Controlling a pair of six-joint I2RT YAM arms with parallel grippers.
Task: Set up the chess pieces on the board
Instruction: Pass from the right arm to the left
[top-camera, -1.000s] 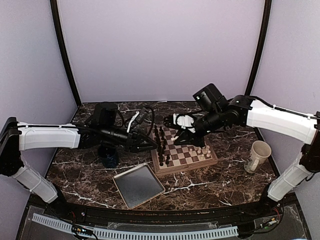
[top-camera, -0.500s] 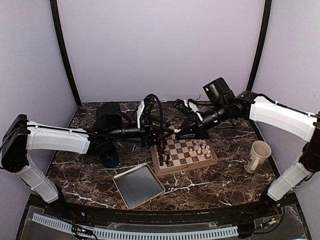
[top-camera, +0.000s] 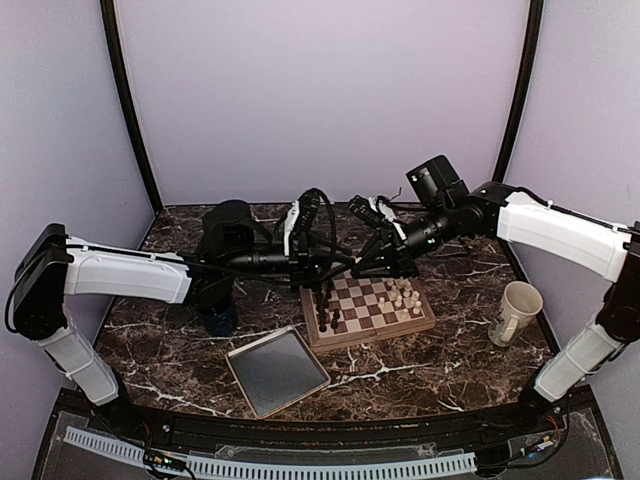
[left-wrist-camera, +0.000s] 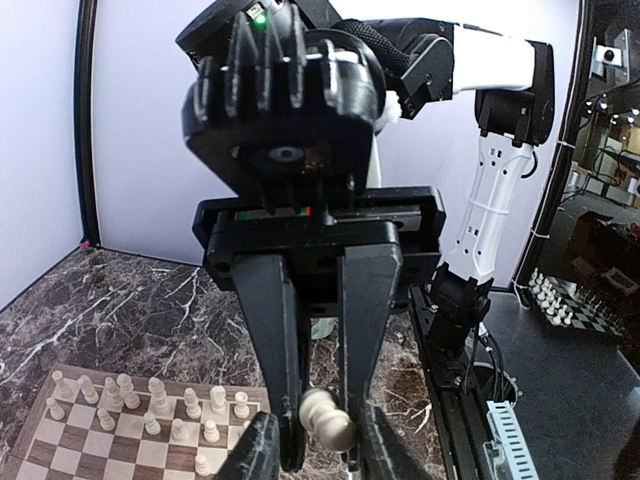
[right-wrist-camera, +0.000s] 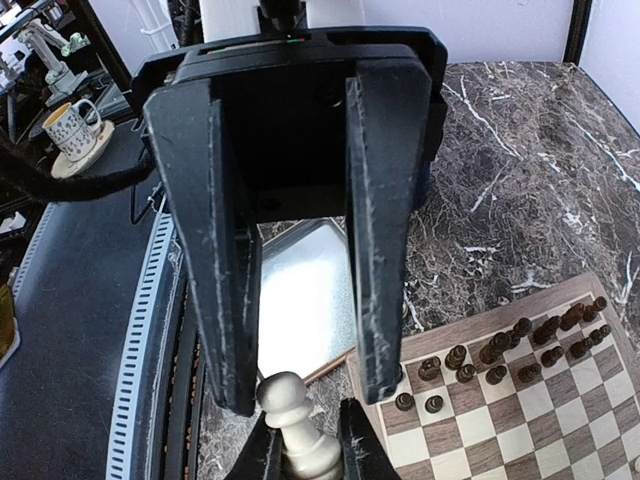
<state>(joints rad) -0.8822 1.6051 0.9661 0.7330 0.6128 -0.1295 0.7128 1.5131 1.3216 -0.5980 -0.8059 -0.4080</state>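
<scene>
The chess pieces (top-camera: 403, 297) were mostly down. In the overhead view you had a cluster of cream ones standing on the right-hand part of the board (top-camera: 368, 306), with the dark pieces (top-camera: 323, 292) ranked along its left edge. The left wrist view showed the cream side in two loose rows with gaps in the nearer one. I'd judge the job well past halfway but not finished.

One cream pawn (right-wrist-camera: 288, 415) was off the board, in the air at the centre of the overhead frame. It hung above the board's far edge, where your two arms met. Your right gripper (left-wrist-camera: 322, 435) had it pinched by the lower body, jaws nearly closed. Your left gripper (right-wrist-camera: 308, 390) straddled the pawn's head with its fingers well spread. One finger stood just beside the head and the other clearly apart from it, so it had hold of nothing. That looked like a hand-over midway. Placing this pawn was left to do, and perhaps some straightening of the cream rows.

As for containers, the grey tray (top-camera: 277, 371) at lower centre showed nothing in it. The pale cup (top-camera: 516, 312) stood at the right of the marble table (top-camera: 450, 352); no view let you see inside it.
</scene>
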